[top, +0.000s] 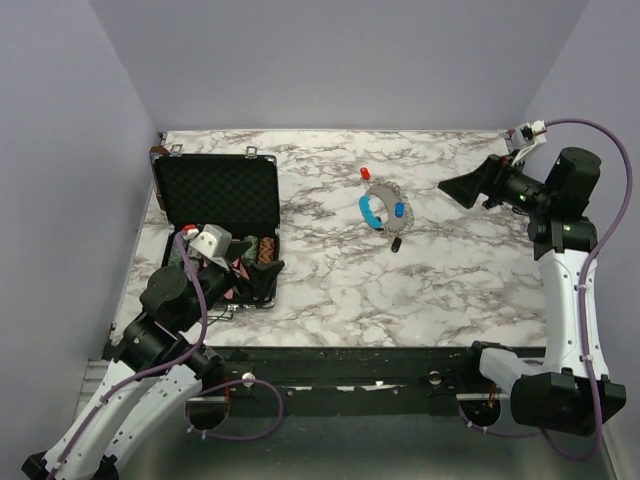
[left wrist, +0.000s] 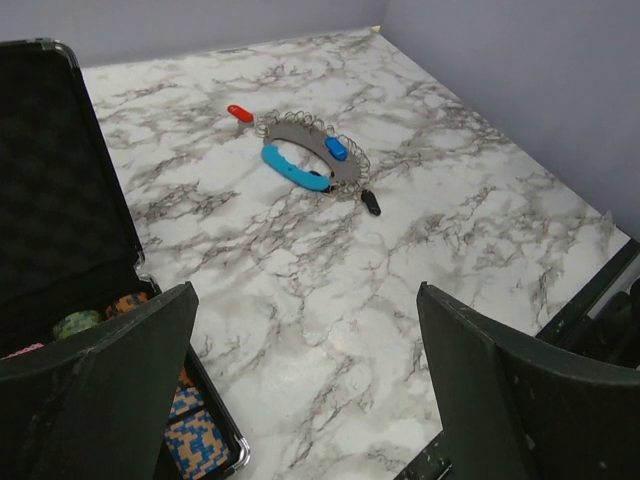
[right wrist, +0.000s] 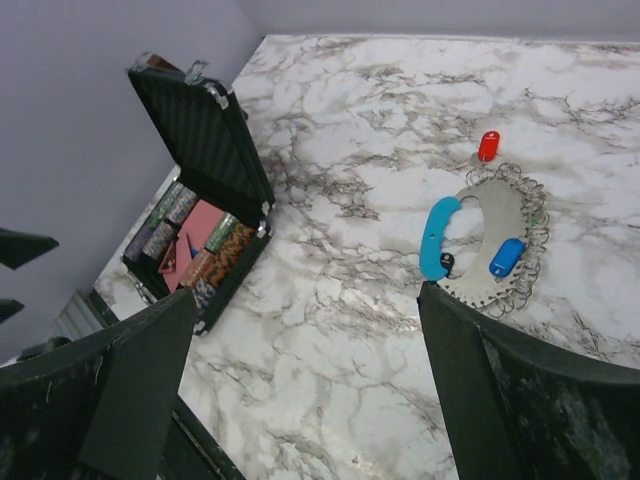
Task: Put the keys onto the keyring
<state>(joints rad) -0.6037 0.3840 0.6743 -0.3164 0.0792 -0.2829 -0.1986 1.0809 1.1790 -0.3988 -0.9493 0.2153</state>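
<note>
The keyring (top: 384, 193) is a thin grey loop fringed with small rings and has a bright blue curved segment (top: 369, 212); it lies flat at the table's middle back. A red key (top: 365, 173) lies just beyond it, a blue key (top: 398, 211) rests on its loop, and a black key (top: 396, 244) lies at its near side. The left wrist view also shows the keyring (left wrist: 300, 135), the red key (left wrist: 240, 113) and the black key (left wrist: 371, 202). My left gripper (top: 262, 270) (left wrist: 305, 300) is open and empty by the case's front. My right gripper (top: 447, 188) (right wrist: 307, 300) is open and empty, raised to the right of the keyring (right wrist: 500, 215).
A black foam-lined case (top: 215, 195) stands open at the left with poker chips (top: 250, 248) in its tray; it also shows in the right wrist view (right wrist: 200, 130). Lilac walls close in the table at the back and both sides.
</note>
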